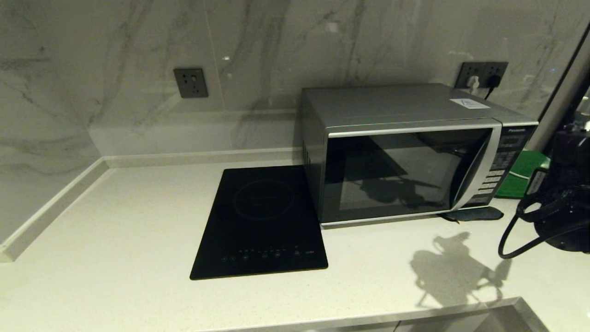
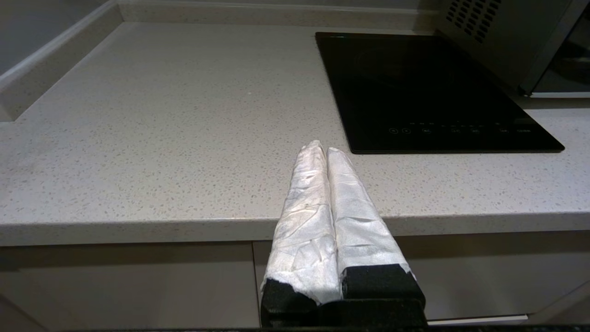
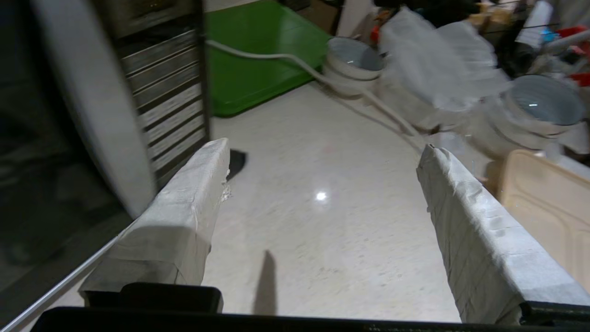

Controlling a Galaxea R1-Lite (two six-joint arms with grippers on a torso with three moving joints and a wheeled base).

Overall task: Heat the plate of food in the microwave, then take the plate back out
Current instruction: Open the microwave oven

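Microwave (image 1: pixel 405 157): on worktop (image 1: pixel 115 240), door closed, beside hob (image 1: pixel 262 221). Plate of food: not visible in any view. Right end effector (image 3: pixel 322 152): wide, empty, just off the microwave's button panel (image 3: pixel 161 106), near green tray (image 3: pixel 262 55) and bowls (image 3: pixel 352 60). Left end effector (image 2: pixel 321 148): fingers pressed together, empty, at worktop's front edge.

The left pincer (image 2: pixel 321 148) has two long fingers wrapped in crinkled white tape, set in black mounts. The right pincer (image 3: pixel 322 152) wears the same pale wrapping; behind it, black housing and a looping black cable (image 1: pixel 511 230), seemingly its wiring.
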